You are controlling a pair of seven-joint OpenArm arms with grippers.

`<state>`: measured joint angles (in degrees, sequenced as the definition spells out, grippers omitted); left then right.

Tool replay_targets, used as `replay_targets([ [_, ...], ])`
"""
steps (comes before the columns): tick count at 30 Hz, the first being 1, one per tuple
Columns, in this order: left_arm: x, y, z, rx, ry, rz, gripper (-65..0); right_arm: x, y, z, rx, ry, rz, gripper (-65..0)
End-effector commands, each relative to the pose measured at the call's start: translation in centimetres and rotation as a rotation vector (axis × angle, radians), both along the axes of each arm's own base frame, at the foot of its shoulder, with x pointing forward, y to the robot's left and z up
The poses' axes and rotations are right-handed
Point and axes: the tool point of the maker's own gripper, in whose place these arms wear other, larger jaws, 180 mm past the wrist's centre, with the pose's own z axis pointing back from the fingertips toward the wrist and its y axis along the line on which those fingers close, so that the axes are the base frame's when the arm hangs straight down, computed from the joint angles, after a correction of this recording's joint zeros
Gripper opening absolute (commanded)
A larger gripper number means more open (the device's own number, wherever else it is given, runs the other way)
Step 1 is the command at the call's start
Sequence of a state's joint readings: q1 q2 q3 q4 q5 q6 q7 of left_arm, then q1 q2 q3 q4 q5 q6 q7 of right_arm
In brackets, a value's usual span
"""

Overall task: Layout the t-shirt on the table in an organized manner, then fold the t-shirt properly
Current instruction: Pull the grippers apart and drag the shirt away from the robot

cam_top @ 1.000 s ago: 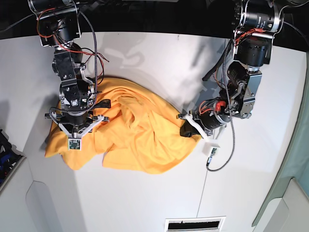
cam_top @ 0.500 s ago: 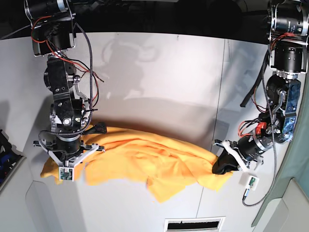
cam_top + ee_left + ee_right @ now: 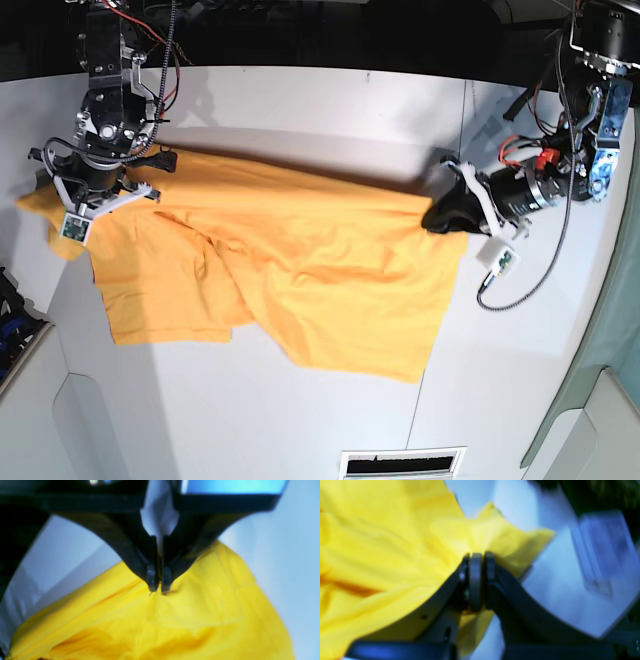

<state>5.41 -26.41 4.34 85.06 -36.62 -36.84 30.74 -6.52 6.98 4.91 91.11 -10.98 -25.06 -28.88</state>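
T-shirt [image 3: 300,265] spread on table [image 3: 320,110] (pincers [image 3: 159,585] [image 3: 477,560] at opposite edges)

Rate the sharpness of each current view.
Base view: sharp, evenly lit, soft arm shadows on the table, t-shirt crisp. Left wrist view: jaws fairly sharp, fabric below softly blurred. Right wrist view: smeared throughout, the fabric and background streaked.

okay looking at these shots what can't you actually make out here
- Base view: shirt fabric beneath the right gripper and left gripper, covered by them.
- Right wrist view: motion blur, though the jaws clearly pinch the t-shirt.
- Any lettering on the t-shirt: none visible in any view.
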Motion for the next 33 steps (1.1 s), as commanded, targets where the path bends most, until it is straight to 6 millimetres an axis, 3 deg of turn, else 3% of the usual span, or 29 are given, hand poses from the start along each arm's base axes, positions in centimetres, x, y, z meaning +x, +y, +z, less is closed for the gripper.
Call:
replay_targets([
  [1,0.6,0.4,1.0,-0.010,-0.039,0.013,-60.4,0.5,-1.5,1.5,-0.053,-0.049,-0.012,-48.3],
  [3,-0.3,0.0,0.2,-0.014,-0.022,0.015,-49.7,0.2,-1.8,1.0,-0.026,-0.037,-0.007,-36.1],
  [5,-0.4,-0.2,0.0,-0.013,-0.017,0.014,-42.8,0.3,-2.1,1.0,-0.008,-0.044,-0.012,-30.3],
  [9,0.8,0.1,1.0,-0.008,-0.052,0.020,-42.1,1.0,-2.9,1.9,-0.014,-0.076,-0.032,-30.3],
  [15,3.5,2.0,3.6,-0.014,-0.130,0.083,-42.1,3.7,-2.8,3.6,0.036,-0.148,-0.017,-30.3],
  [19,3.6,2.5,3.3,-0.007,-0.123,0.110,-39.7,5.0,-2.2,3.8,0.067,-0.161,0.010,-30.3],
  [23,3.4,2.5,2.3,-0.018,-0.096,0.125,-31.6,5.6,-2.6,1.1,0.075,-0.091,-0.006,-30.3],
  [26,2.9,2.5,0.9,-0.033,-0.054,0.145,-31.6,5.5,-2.7,-1.6,0.079,-0.033,-0.006,-30.6],
  [28,2.6,2.5,0.0,-0.036,-0.028,0.155,-31.6,5.3,-2.8,-2.7,0.081,0.000,-0.012,-34.3],
  [33,2.5,2.0,-0.4,-0.047,-0.017,0.157,-31.7,5.5,-3.4,-1.9,0.024,-0.003,-0.008,-65.0],
])
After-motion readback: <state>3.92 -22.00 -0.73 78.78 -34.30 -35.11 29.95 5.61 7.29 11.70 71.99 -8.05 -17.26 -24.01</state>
